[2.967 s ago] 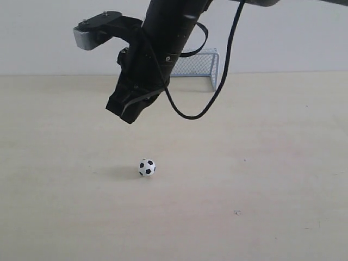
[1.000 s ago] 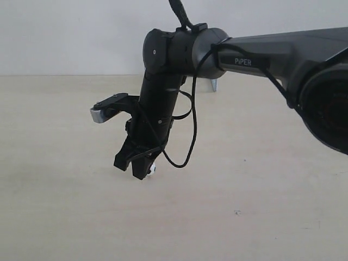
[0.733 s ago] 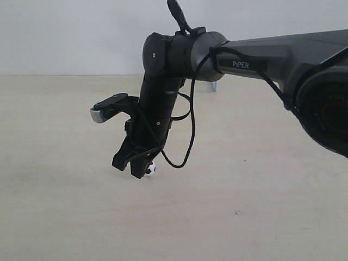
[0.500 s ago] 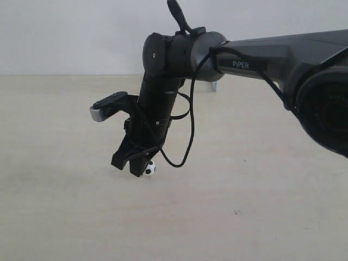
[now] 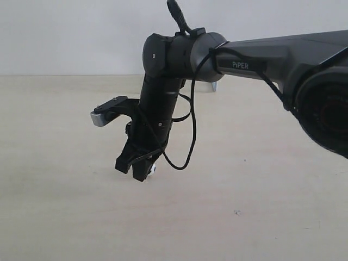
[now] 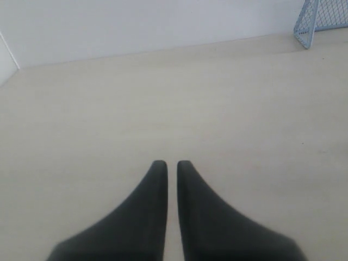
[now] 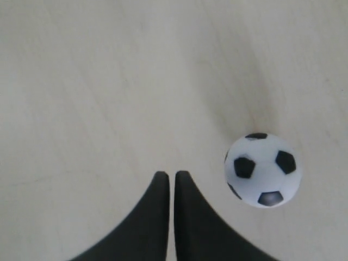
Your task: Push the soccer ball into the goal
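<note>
The soccer ball [image 7: 262,169], white with black patches, lies on the pale table just beside the tips of my right gripper [image 7: 171,175]. That gripper is shut with nothing held, and a small gap shows between it and the ball. In the exterior view the right gripper [image 5: 136,169] hangs low over the table, and only a white sliver of the ball [image 5: 154,169] shows behind it. The goal [image 6: 321,15], with a pale blue frame and mesh, stands at the table's far edge. The right arm hides most of it, apart from one post [image 5: 213,86]. My left gripper [image 6: 171,163] is shut and empty over bare table.
The right arm [image 5: 261,54] stretches in from the right across the upper scene, with a black cable [image 5: 191,136] looping beside the wrist. A white wall [image 5: 65,32] backs the table. A small dark speck [image 5: 236,212] marks the near table surface.
The right gripper came down from high above the ball to table level beside it. In the last half second it shifted slightly right, hiding most of the ball in the exterior view.
</note>
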Motion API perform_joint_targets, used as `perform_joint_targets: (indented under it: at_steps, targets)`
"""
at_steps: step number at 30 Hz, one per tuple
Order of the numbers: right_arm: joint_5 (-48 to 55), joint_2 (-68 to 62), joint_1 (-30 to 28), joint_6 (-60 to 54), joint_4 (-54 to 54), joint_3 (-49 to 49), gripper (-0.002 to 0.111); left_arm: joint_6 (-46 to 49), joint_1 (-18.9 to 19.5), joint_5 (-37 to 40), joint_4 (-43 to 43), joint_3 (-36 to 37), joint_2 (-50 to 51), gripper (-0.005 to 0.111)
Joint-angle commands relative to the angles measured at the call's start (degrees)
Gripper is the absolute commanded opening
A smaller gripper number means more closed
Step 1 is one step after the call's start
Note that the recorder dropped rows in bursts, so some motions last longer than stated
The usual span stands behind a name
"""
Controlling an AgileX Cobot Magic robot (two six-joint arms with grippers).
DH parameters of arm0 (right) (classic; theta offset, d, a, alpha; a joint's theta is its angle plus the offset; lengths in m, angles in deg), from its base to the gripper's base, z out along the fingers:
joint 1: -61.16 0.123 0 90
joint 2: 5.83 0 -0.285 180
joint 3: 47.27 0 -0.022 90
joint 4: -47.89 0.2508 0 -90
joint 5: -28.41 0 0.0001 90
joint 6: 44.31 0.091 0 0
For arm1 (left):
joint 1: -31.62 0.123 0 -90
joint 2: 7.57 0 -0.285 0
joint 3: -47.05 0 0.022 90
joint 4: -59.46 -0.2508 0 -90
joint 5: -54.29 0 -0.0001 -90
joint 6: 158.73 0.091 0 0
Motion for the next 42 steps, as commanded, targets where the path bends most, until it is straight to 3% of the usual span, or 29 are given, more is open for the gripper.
perform_joint_targets:
  at_steps: [1, 24, 33, 42]
  targets:
    - [-0.7, 0.0, 0.1, -1.2, -0.5, -0.3, 0.000, -0.5, -0.5, -0.2, 0.0, -0.2, 0.3, 0.006]
    - [-0.1, -1.1, 0.0, -1.9, -1.5, -0.3, 0.000, -0.5, -0.5, -0.2, 0.0, -0.2, 0.3, 0.006]
    - [0.9, -1.1, 0.0, -6.2, 6.5, -0.3, 0.000, -0.5, -0.5, -0.2, 0.0, -0.2, 0.3, 0.006]
    - [0.9, -1.1, 0.0, -6.5, 6.2, -0.3, 0.000, -0.5, -0.5, -0.2, 0.0, -0.2, 0.3, 0.006]
